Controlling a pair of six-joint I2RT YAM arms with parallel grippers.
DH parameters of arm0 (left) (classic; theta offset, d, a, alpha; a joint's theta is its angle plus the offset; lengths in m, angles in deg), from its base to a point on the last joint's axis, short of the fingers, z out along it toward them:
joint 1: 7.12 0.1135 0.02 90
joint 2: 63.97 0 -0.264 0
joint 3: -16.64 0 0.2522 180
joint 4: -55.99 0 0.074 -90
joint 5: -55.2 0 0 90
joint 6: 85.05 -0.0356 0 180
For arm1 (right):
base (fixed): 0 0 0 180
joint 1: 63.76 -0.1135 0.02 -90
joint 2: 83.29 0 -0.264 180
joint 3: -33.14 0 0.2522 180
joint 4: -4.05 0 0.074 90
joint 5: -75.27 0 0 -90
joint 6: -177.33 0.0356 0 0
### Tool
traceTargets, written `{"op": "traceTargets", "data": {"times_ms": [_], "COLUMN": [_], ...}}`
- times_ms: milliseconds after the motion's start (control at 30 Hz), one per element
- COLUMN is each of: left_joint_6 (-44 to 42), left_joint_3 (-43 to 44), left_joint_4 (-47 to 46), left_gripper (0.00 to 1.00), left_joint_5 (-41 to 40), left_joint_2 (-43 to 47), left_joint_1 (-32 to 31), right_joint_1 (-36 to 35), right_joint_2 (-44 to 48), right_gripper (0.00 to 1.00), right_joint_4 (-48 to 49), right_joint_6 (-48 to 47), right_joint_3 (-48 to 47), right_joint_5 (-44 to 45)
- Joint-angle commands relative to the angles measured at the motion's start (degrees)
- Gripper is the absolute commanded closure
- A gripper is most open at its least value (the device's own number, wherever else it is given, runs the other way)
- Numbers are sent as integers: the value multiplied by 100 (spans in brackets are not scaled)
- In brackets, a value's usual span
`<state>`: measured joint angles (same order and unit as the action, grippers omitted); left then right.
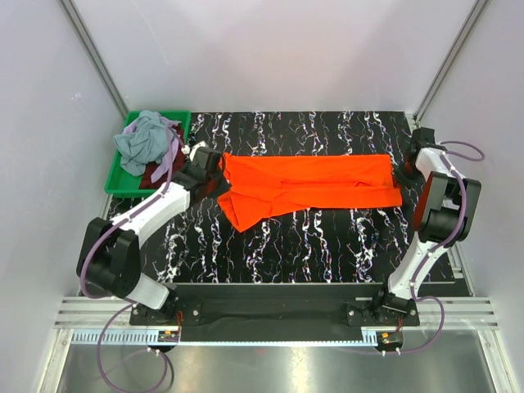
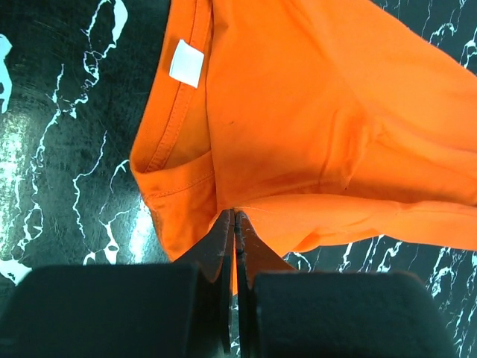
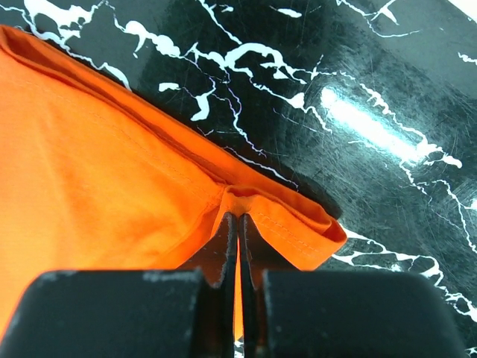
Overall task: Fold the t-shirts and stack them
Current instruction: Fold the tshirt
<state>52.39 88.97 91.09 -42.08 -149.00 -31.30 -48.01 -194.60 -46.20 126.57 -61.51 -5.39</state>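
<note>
A bin [image 1: 123, 185] heaped with grey-blue, lilac and dark red shirts [image 1: 143, 141] is seen at the table's [image 1: 327, 241] far-left corner, just beside the left gripper [image 2: 235, 218]. The orange shirt [image 1: 311, 182] is laid across the middle. Its collar end is pinched by the left gripper and its hem corner by the right gripper [image 3: 238, 218]. Bare table is left in front.

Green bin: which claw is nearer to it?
Left. The left claw pinches the orange t-shirt at its collar end, just beside the green bin. The right claw pinches the opposite end, far from the bin.
</note>
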Motion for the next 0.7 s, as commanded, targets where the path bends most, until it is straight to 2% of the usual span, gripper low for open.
{"op": "traceTargets", "data": {"times_ms": [0,167,667], "left_joint_6": [-200,-314,-411], "left_joint_3": [418,813,1016], "left_joint_4": [-25,133,168], "left_gripper": [100,100,100], "left_joint_5": [184,184,122], "left_joint_2": [-65,-540,-1138], "left_joint_1": [45,116,353], "right_joint_1": [-28,-37,-63], "right_joint_2": [83,-225,-620], "right_gripper": [100,100,100], "right_joint_4": [-156,-315,-157], "right_joint_6": [-48,-49,-84], "right_joint_3": [-383,-683,-815], "right_joint_5": [68,-64,-100]}}
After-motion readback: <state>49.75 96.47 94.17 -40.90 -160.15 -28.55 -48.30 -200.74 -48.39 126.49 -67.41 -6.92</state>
